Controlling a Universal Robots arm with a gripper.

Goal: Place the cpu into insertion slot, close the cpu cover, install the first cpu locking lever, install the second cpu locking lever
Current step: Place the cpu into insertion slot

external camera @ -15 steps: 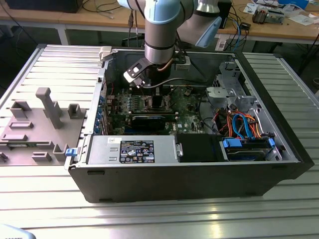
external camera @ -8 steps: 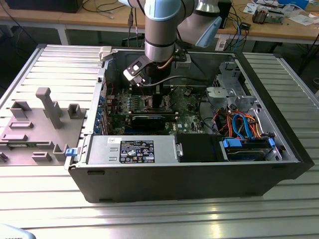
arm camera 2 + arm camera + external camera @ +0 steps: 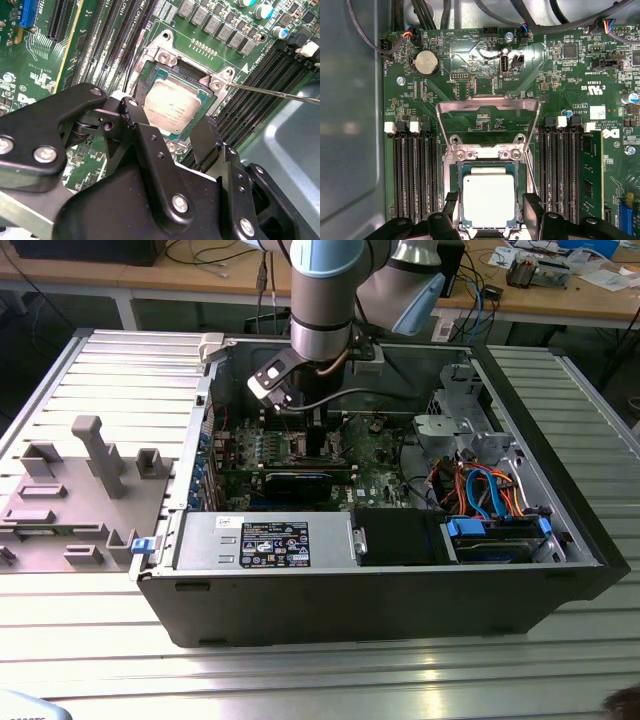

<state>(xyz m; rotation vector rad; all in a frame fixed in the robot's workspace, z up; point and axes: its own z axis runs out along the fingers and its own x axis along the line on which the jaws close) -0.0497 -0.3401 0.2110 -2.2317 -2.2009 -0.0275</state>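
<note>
The cpu [image 3: 489,196] [image 3: 172,107], a flat square chip with a dull silver top, lies level inside the insertion slot [image 3: 485,153] [image 3: 167,50] on the green board. My gripper [image 3: 489,202] [image 3: 167,124] is down over the slot, with a black finger [image 3: 451,200] beyond each opposite edge of the chip, open above it. The cpu cover [image 3: 487,103] is swung back and lies open beyond the slot. A thin locking lever [image 3: 272,93] [image 3: 533,176] sticks out free beside the slot. In the exterior view the arm [image 3: 320,300] reaches down into the open computer case [image 3: 400,590].
Long black memory slots [image 3: 415,175] flank the slot on both sides, with one memory stick [image 3: 590,175] fitted. A coin battery [image 3: 426,62] and cables sit beyond the cover. The power supply [image 3: 265,540] and cabled drive cage [image 3: 490,490] fill the case front. A grey fixture [image 3: 90,460] stands at the exterior view's left.
</note>
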